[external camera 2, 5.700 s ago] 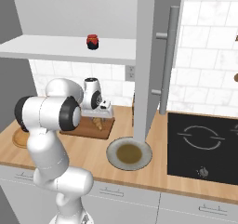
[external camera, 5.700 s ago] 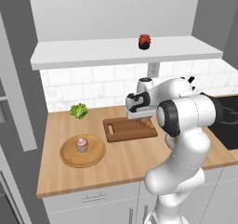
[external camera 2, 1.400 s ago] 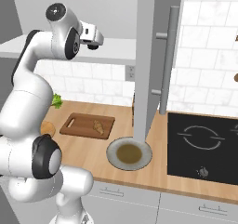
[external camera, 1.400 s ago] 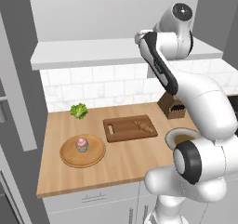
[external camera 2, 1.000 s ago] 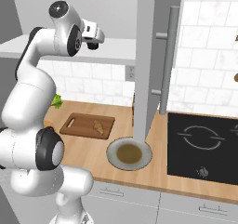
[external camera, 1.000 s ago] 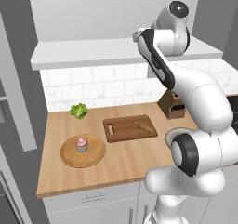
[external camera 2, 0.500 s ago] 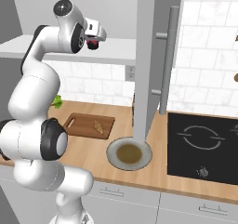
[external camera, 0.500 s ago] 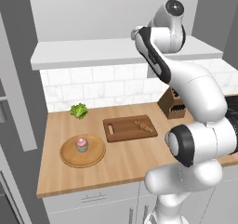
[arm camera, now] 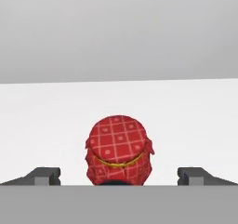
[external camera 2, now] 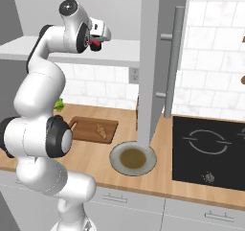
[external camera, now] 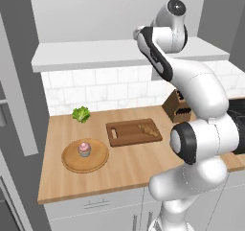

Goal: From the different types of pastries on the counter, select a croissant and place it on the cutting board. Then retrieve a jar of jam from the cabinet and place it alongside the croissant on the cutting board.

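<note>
The jar of jam, dark red under a red checked cloth cover, stands on the white cabinet shelf. My gripper is open, one fingertip on each side of the jar with a gap between. In the right base view the gripper is raised to the cabinet with the jar at its fingers. The croissant lies on the dark cutting board, down on the counter. The arm hides the jar in the left base view.
A pink cupcake sits on a round wooden tray left of the board, with lettuce behind it. A knife block stands right of the board. A plate, a tall grey panel and a hob lie to the right.
The hand has eased in along the shelf until the jar stands between its fingers. The jaws have stayed wide. The croissant and board have not moved.
</note>
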